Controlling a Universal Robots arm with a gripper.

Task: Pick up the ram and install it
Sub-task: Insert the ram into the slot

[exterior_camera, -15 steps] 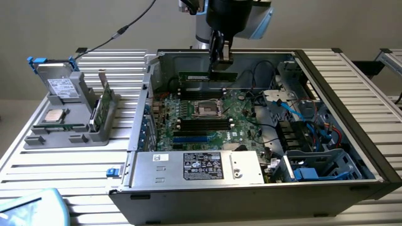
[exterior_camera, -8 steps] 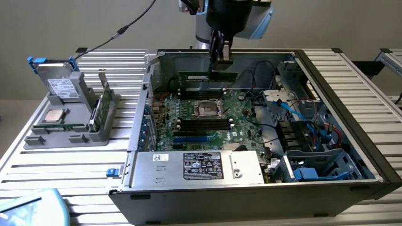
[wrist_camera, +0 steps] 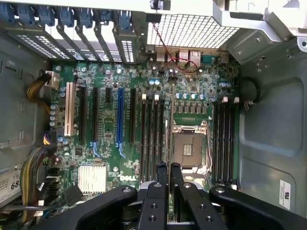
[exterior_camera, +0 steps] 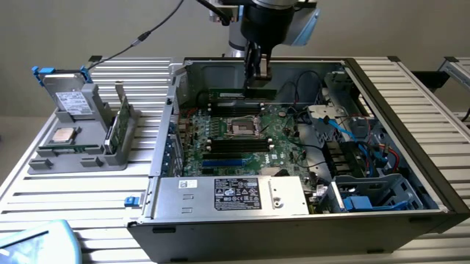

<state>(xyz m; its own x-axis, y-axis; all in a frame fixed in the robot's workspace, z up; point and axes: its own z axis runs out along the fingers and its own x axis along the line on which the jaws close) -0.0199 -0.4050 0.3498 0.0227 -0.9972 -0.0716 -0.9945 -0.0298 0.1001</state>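
Observation:
The ram (exterior_camera: pixel 242 93), a narrow dark-green stick, hangs level above the motherboard (exterior_camera: pixel 283 137) inside the open computer case (exterior_camera: pixel 411 143). My gripper (exterior_camera: pixel 258 82) comes down from above and is shut on its top edge near the stick's middle. The stick hovers over the far black memory slots (exterior_camera: pixel 235 110), beside the bare processor socket (exterior_camera: pixel 245 127). In the wrist view my gripper (wrist_camera: pixel 168 167) is shut, and the ram (wrist_camera: pixel 170 124) shows edge-on as a thin line running between the memory slots (wrist_camera: pixel 152 134) and the socket (wrist_camera: pixel 188 148).
A grey holder (exterior_camera: pixel 44 162) on the exterior view's left carries a silver processor chip (exterior_camera: pixel 65 135), an upright green card (exterior_camera: pixel 121 124) and a drive (exterior_camera: pixel 70 102). The power supply (exterior_camera: pixel 235 195) sits at the case front. Cables (exterior_camera: pixel 353 132) fill the case's right side.

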